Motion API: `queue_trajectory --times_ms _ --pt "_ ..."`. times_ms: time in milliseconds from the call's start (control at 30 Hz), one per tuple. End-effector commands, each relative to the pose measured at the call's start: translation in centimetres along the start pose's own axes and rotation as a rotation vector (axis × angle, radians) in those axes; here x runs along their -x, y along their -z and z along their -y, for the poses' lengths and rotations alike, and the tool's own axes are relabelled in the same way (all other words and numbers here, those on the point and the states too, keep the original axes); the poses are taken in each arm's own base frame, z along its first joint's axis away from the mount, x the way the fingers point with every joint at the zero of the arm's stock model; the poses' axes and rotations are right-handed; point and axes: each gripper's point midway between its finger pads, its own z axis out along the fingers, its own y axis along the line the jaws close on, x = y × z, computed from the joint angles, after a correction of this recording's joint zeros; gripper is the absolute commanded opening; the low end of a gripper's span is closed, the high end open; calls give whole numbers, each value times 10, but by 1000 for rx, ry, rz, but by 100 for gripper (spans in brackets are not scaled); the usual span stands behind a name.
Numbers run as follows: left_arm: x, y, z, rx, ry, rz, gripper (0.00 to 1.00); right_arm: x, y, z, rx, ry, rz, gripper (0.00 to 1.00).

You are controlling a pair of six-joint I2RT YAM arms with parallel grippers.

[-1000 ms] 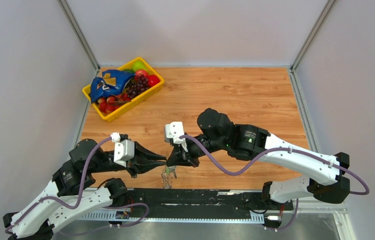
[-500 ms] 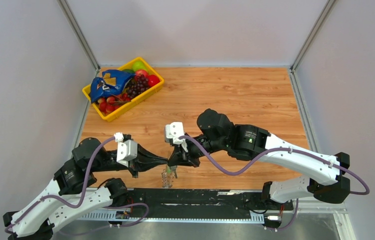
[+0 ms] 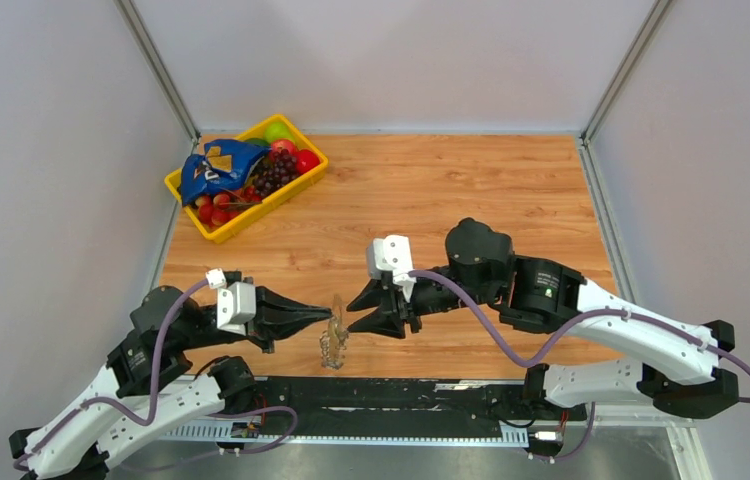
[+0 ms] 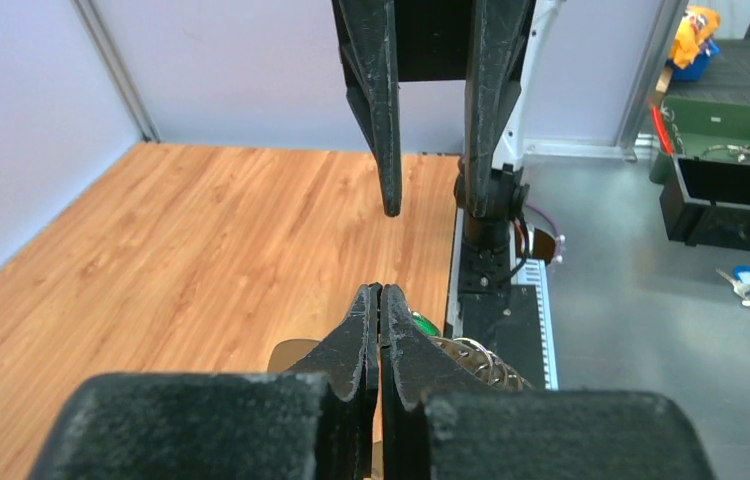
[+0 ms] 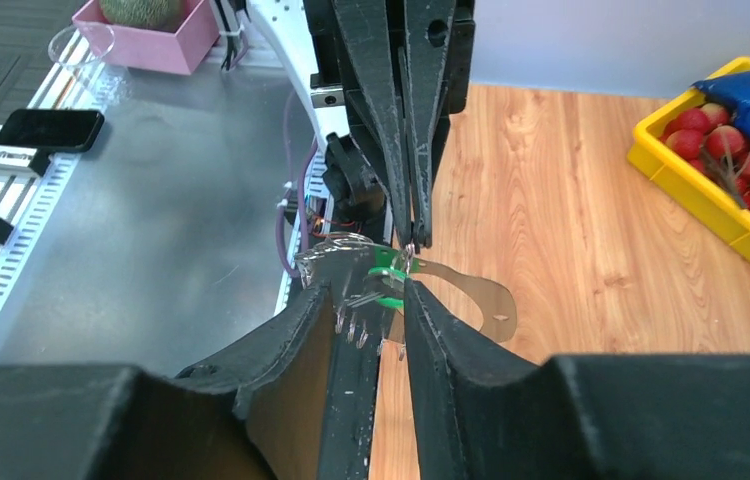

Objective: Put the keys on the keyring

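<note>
Wooden table (image 3: 471,190); left hand (image 3: 331,318) pinches keyring (image 3: 333,340); bag (image 3: 213,165) print unreadable.

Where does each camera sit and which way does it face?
Top: above and behind, looking down on the table; both arms show.
Left wrist: on left arm, facing the open right gripper; own shut left gripper shows.
Right wrist: on right arm, facing the left gripper; own fingers show.
Both wrist views share the keyring.

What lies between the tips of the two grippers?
The keyring, with a small green key, hanging from the shut left gripper; the right wrist view shows it clearest.
</note>
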Motion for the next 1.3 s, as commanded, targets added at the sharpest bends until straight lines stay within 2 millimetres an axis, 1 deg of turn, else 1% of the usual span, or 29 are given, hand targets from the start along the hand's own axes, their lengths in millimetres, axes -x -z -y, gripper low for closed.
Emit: queue_trajectory --times_ms 0,33,67,100,133,333,367,467,767,967,1267 --pt "40 4 -1 24 -38 162 0 20 8 3 -54 2 101 37" --pt "40 4 -1 25 -36 168 0 20 8 5 -63 -4 109 37" --pt "44 5 -1 25 -36 191 0 19 8 6 -69 -10 114 37" --pt "43 5 0 23 -32 196 0 19 7 8 -79 -16 119 36" --pt "48 6 1 20 -33 219 0 21 7 9 -90 -23 130 36" --pt "52 7 3 11 -24 262 0 34 6 12 -104 -50 208 33" --pt "53 7 4 11 -25 269 0 36 6 11 -105 -76 219 33" --pt "55 9 4 12 -28 277 0 40 4 12 -105 -91 231 32" --pt "58 14 4 23 -41 295 0 38 -5 12 -88 -110 220 29" --pt "56 14 3 29 -43 292 0 38 -10 9 -57 -114 220 28" --pt "54 14 2 34 -47 288 0 42 -10 8 -53 -116 233 27"
